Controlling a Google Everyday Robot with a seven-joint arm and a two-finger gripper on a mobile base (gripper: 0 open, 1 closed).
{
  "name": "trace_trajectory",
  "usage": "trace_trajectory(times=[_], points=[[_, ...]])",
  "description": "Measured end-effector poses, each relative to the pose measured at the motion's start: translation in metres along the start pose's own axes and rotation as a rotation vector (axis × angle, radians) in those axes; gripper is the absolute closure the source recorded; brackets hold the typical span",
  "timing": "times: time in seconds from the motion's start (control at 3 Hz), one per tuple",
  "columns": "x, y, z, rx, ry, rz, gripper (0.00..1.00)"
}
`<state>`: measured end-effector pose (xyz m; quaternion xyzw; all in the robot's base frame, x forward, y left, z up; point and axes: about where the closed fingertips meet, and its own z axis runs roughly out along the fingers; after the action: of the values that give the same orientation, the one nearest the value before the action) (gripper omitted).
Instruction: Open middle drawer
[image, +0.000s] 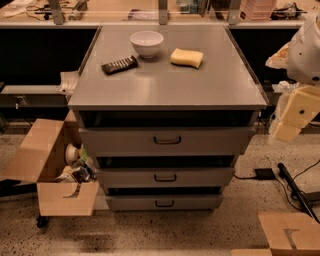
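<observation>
A grey metal cabinet stands in the middle of the camera view with three drawers stacked under its top. The middle drawer is the mid-sized front, with a small dark loop handle at its centre. The widest front is above it and the slimmest front is below it. A dark gap shows above each front. My gripper hangs at the right edge on a pale arm, level with the top drawer and to the right of the cabinet. It touches nothing.
A white bowl, a yellow sponge and a dark snack bag lie on the cabinet top. An open cardboard box with clutter stands left of the drawers. Another box, cables and a black rod lie on the floor at right.
</observation>
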<state>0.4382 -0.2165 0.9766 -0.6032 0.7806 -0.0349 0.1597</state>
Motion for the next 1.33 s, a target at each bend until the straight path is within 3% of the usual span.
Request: trace_trajectory(times=[0.67, 1.0, 1.33], points=[[-0.002, 0.004, 0.009, 0.004, 0.001, -0.030, 0.00], [-0.011, 0.020, 0.038, -0.011, -0.033, -0.111, 0.00], [-0.017, 0.050, 0.110, -0.062, -0.077, -0.218, 0.00]])
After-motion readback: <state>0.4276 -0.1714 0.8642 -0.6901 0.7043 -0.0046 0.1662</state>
